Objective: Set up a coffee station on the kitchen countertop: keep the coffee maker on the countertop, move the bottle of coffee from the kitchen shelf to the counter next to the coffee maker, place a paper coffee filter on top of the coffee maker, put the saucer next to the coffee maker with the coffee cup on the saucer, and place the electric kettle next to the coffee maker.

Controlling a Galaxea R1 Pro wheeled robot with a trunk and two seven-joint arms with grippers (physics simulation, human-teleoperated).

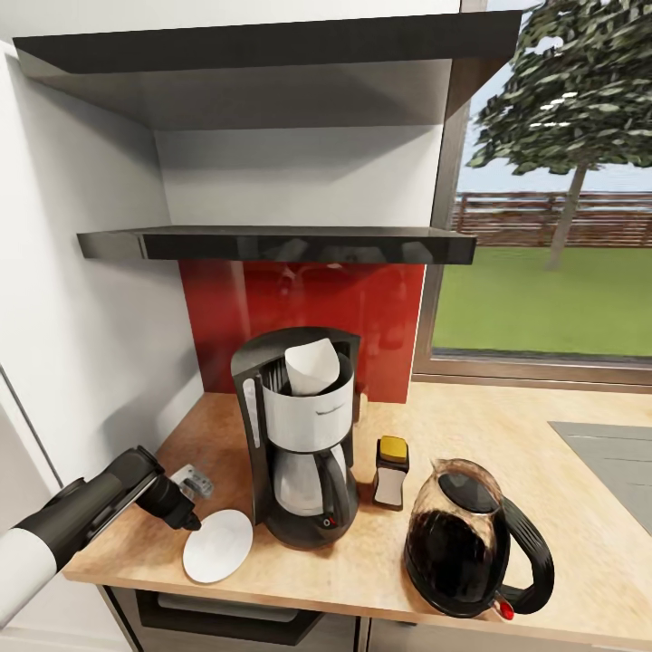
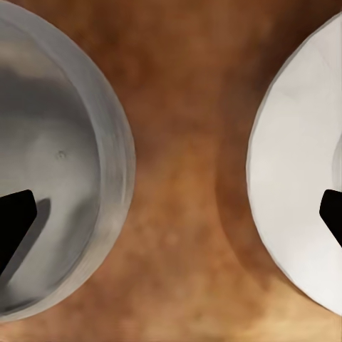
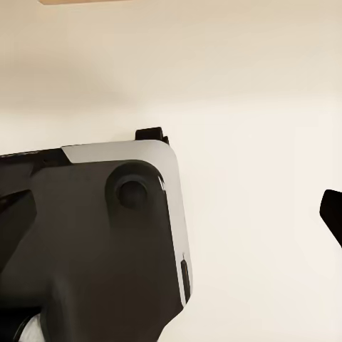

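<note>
The black and silver coffee maker point(image 1: 303, 444) stands on the wooden countertop point(image 1: 507, 426) with a white paper filter point(image 1: 312, 364) in its top. Just right of it is the small coffee bottle point(image 1: 391, 473) with a yellow lid, and further right the dark electric kettle point(image 1: 471, 541). The white saucer point(image 1: 217, 545) point(image 2: 299, 171) lies left of the coffee maker. A grey coffee cup point(image 1: 196, 481) point(image 2: 50, 171) sits beside the saucer. My left gripper point(image 1: 186, 514) point(image 2: 171, 221) hangs open over the bare wood between cup and saucer. My right gripper point(image 3: 171, 214) is open and holds nothing.
Two dark shelves point(image 1: 272, 243) hang above the coffee maker and a red backsplash point(image 1: 362, 308). A white wall point(image 1: 91, 362) closes the left side. A window point(image 1: 543, 272) and a grey sink drainboard are at the right. My own dark body panel point(image 3: 92, 235) shows in the right wrist view.
</note>
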